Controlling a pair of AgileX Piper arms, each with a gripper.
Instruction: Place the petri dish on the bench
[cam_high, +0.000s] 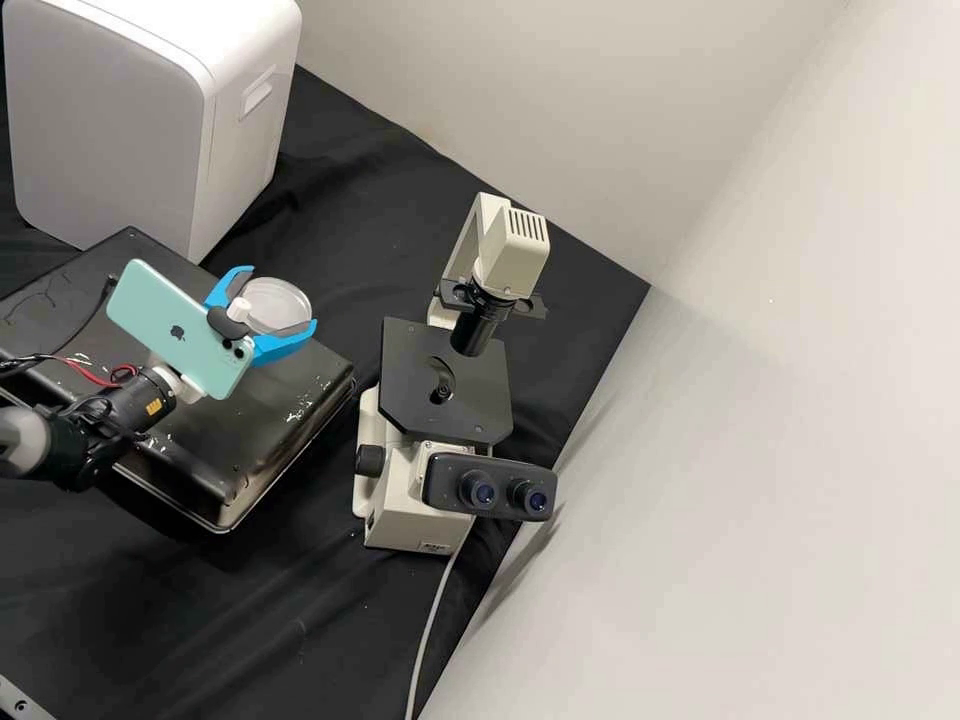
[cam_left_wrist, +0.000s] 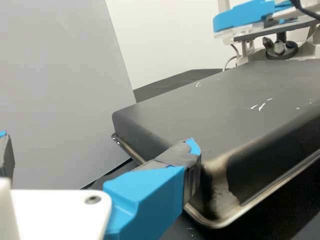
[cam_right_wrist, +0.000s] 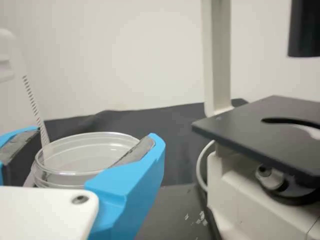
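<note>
- The right arm is cut off by the near-left edge of the high view, and a teal phone (cam_high: 180, 330) strapped to its wrist hides part of the right hand (cam_high: 268, 308).
- Only one blue finger (cam_left_wrist: 150, 195) of the left hand (cam_left_wrist: 97, 150) shows in full. The other is cut off at the picture's edge.
- The fingers hide the lower edge of the petri dish (cam_high: 272, 303), so I cannot tell whether it has a lid.
- The right hand pinches the dish, one blue finger on each side. It holds the dish level in the air over the far corner of the upturned dark tray (cam_high: 250, 420), beside the microscope (cam_high: 450, 400).
- The left hand is spread wide with nothing between its fingers, low at the tray's corner.
- On the black-clothed counter (cam_high: 200, 620): one dish, one tray, one microscope, one white box (cam_high: 150, 110), two hands.
</note>
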